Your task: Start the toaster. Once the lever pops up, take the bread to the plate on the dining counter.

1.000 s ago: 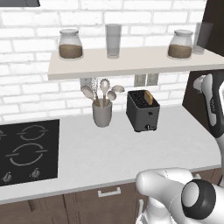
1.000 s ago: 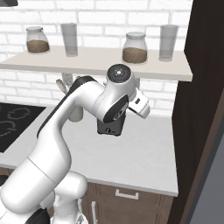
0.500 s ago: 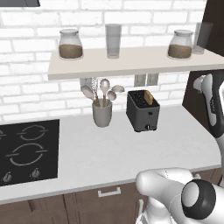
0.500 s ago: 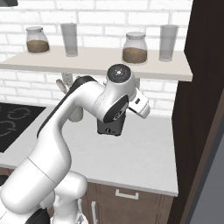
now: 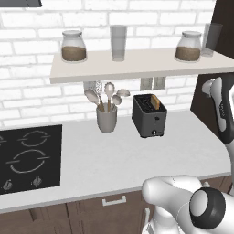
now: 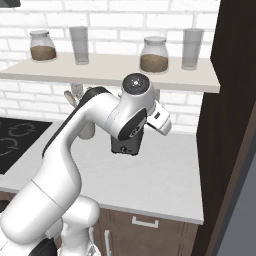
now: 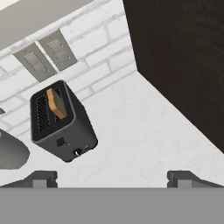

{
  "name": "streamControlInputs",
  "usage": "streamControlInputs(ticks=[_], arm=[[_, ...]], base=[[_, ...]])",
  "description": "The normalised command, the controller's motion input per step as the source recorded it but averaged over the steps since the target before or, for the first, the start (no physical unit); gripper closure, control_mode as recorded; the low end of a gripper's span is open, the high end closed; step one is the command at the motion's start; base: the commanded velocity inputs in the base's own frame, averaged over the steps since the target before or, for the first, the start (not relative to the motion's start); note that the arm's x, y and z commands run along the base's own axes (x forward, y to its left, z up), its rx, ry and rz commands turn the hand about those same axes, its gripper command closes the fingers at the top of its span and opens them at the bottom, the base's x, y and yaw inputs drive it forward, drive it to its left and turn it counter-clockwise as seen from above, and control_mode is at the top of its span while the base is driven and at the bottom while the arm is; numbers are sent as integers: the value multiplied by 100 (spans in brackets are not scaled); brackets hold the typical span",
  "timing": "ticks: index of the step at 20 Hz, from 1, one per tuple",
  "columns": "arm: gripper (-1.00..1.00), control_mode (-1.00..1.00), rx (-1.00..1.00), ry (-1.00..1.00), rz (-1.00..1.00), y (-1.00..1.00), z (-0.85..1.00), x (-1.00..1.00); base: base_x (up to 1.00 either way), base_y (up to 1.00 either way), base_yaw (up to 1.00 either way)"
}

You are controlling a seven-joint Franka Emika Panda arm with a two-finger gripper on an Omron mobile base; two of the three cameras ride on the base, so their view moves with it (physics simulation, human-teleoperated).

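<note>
Hob, one, at 9 o'clock on the worktop. Utensil cup, one, with spoons. Toaster, one, at 12 o'clock by the wall, two slots. Bread, one slice, upright in the right-hand slot. Shelf: two jars, two glasses. Arm: raised at 3 o'clock, hand angled down toward the toaster. Gripper: fingers spread wide, holding nothing, well apart from the toaster.

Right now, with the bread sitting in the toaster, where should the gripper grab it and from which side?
Grip the bread by its exposed top edge, coming straight down from above. It stands upright in one slot of the toaster, so only the top strip sticks out. Set the fingers across its thin faces. The gripper is open, off to the side.
</note>
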Motion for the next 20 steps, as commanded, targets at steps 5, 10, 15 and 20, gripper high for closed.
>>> streamControlInputs(ticks=[5,10,15,20], arm=[[-100,-100,0,0,0,0,0,0],[-100,-100,0,0,0,0,0,0],[-100,-100,0,0,0,0,0,0],[-100,-100,0,0,0,0,0,0]], base=[[0,0,0],[0,0,0],[0,0,0],[0,0,0]])
